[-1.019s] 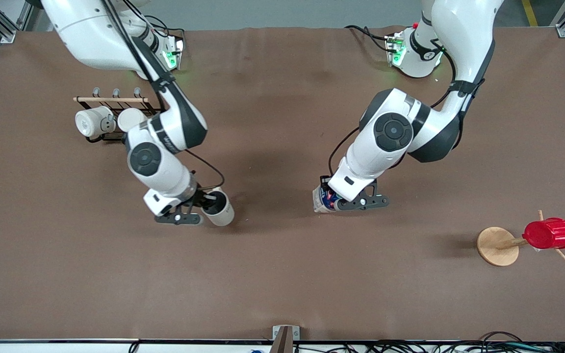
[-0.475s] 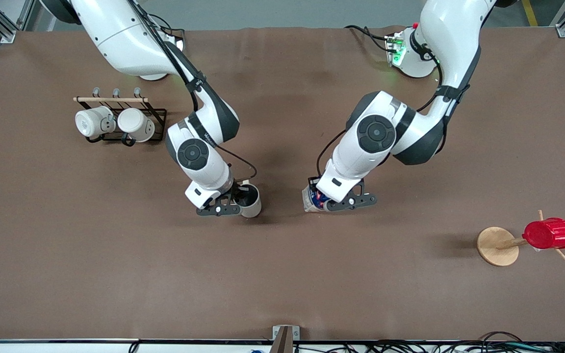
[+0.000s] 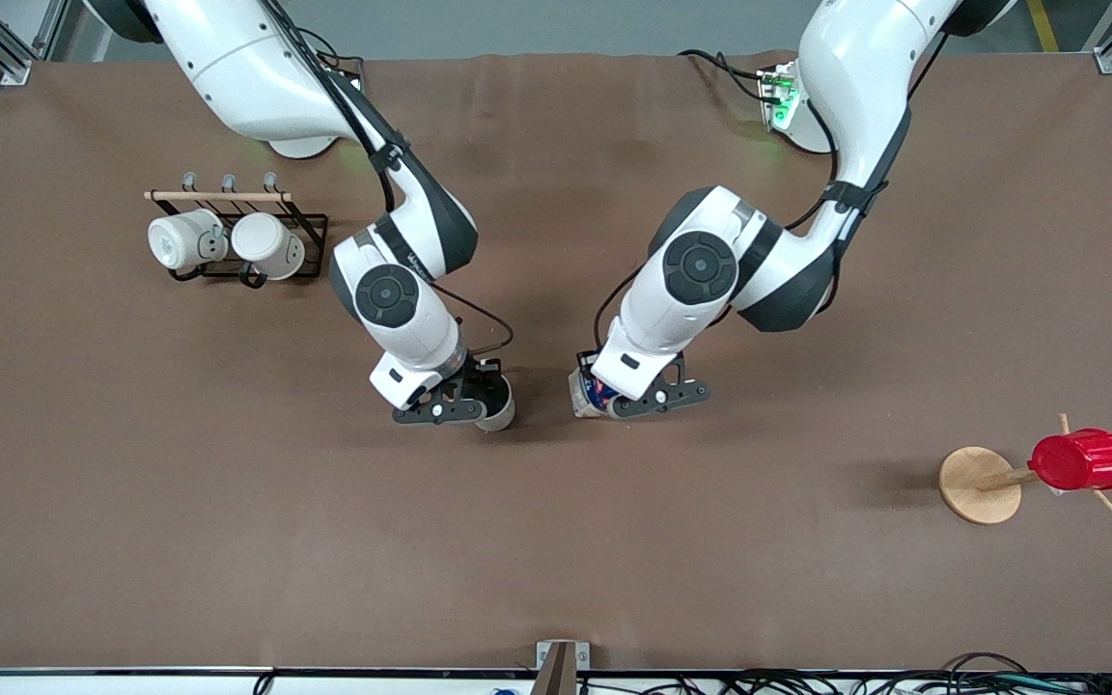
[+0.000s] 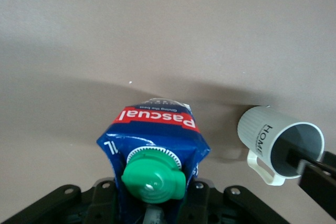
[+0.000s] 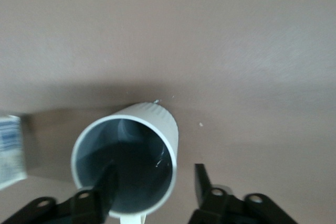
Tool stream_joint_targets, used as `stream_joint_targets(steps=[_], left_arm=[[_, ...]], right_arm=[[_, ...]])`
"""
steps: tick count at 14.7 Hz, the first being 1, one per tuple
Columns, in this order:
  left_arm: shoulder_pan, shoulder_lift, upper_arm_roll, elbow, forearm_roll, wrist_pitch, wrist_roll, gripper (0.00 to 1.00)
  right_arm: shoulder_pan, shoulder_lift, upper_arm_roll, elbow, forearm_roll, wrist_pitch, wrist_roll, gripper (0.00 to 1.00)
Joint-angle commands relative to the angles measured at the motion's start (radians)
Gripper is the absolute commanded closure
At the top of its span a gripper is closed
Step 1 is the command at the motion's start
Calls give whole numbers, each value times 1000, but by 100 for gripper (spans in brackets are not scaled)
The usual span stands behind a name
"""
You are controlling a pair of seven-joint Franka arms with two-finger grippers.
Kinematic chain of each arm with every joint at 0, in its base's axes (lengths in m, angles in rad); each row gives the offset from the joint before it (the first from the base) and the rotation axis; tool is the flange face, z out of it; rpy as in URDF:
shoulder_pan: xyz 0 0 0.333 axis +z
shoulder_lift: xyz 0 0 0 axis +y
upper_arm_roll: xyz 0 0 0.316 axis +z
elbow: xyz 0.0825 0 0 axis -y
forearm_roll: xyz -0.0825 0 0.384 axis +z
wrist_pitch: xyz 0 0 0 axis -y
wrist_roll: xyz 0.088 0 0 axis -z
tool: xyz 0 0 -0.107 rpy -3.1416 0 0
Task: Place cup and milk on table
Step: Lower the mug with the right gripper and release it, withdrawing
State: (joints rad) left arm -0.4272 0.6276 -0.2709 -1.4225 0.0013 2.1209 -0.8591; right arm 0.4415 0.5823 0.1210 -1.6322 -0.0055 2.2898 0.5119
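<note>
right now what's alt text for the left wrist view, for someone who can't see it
A blue gable-top milk carton with a green cap and red label band stands clamped in the left hand, seen from above over the brown table. Beside it a cream cup with a grey inside stands upright, one finger of the right hand dipping inside its rim.

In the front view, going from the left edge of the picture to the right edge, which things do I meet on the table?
Rack with two white mugs → cup at the right gripper → milk in the left gripper → round wooden stand → red cup.
</note>
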Motion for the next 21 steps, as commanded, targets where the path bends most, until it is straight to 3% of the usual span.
stream_joint_targets(steps=[1, 7, 11, 17, 21], left_arm=[[-42, 32, 28, 99, 6, -32, -28, 100], [-223, 103, 182, 177, 3, -15, -72, 100], [-252, 109, 199, 177, 2, 4, -94, 100], [-260, 126, 194, 177, 0, 73, -95, 100], [-269, 146, 197, 174, 0, 91, -90, 95]], right_arm=[[-56, -145, -4, -18, -10, -82, 1, 0], [-303, -334, -4, -20, -10, -171, -131, 0], [-472, -450, -3, -26, -7, -360, -249, 0], [-532, -685, -4, -138, -7, -578, -403, 0], [-530, -680, -4, -127, -7, -607, -455, 0]])
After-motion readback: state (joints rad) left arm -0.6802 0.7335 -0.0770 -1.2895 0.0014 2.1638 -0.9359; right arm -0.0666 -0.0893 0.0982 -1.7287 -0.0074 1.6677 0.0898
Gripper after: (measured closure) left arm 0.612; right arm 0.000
